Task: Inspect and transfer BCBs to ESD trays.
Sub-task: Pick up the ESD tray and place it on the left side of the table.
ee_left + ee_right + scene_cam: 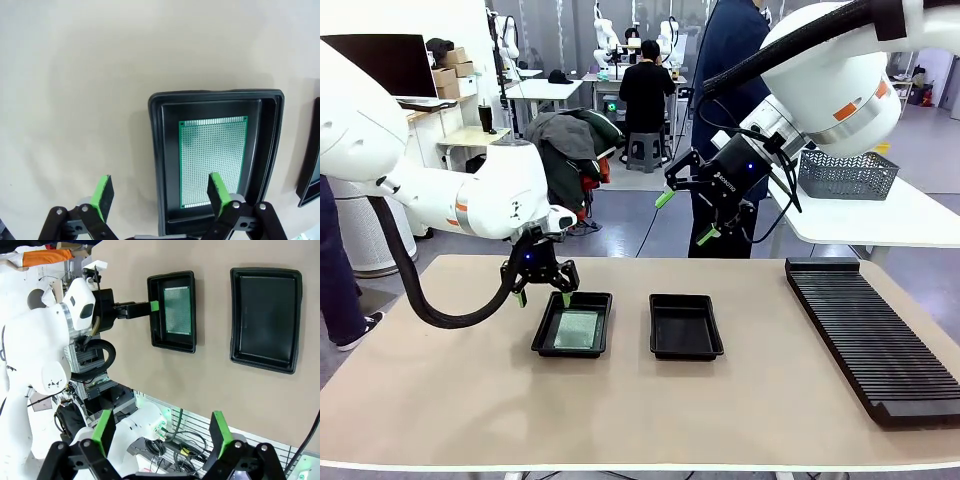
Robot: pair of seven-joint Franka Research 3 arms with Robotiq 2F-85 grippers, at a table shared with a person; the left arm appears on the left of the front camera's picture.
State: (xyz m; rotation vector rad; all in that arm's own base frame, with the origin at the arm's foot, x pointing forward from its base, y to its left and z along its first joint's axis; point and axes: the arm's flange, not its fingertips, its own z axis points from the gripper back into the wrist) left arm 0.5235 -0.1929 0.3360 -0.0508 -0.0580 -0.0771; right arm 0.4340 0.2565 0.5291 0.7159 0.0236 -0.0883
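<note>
Left gripper (542, 296) is hovering wide open, empty, straddling the ESD tray (541, 341) wall; we're reading the BCB (576, 328) as lying below, offset right, long axis square to the jaws.

Pale beige matte tabletop (440, 400) with rounded front corners. Three items lie directly on it. Two alike shallow black rectangular plastic trays with flared rims sit side by side near the middle, apart from each other. A long black ribbed slotted rack (865, 340) runs along the right side, well apart from both. The left tray (570, 353) holds a thin green perforated circuit board (576, 329) flat on its floor. The right tray (686, 330) has its black floor in full view.
</note>
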